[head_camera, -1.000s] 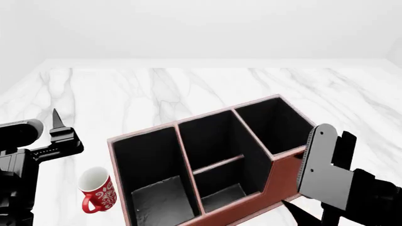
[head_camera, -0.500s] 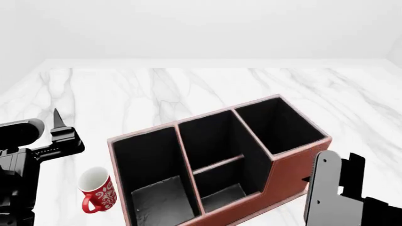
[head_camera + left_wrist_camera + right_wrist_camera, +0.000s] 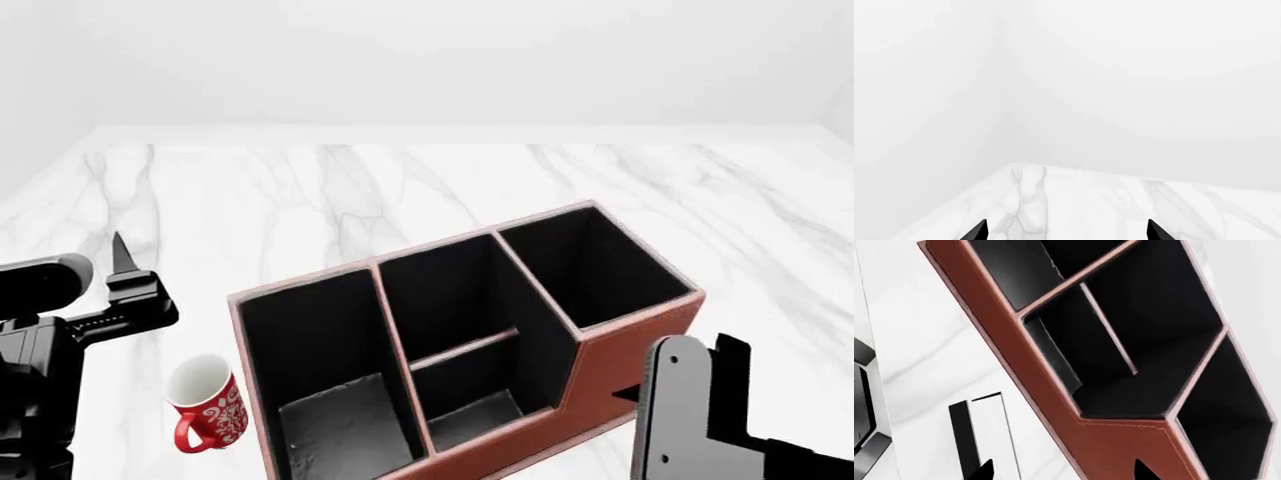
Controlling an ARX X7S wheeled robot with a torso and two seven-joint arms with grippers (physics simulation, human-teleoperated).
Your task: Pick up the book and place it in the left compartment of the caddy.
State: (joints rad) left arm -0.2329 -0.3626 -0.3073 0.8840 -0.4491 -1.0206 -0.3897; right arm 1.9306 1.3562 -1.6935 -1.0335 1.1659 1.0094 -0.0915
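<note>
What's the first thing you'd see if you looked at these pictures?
The big reddish-brown caddy with its black insides, sitting in the middle of the white marble table. Next comes the little red mug, standing upright just to the left of it. In the right wrist view a small black book with white page edges stands on the table beside the caddy's outer wall.

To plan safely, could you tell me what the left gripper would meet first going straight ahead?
The way looks free: beyond the left gripper only tabletop shows, then the far wall.
</note>
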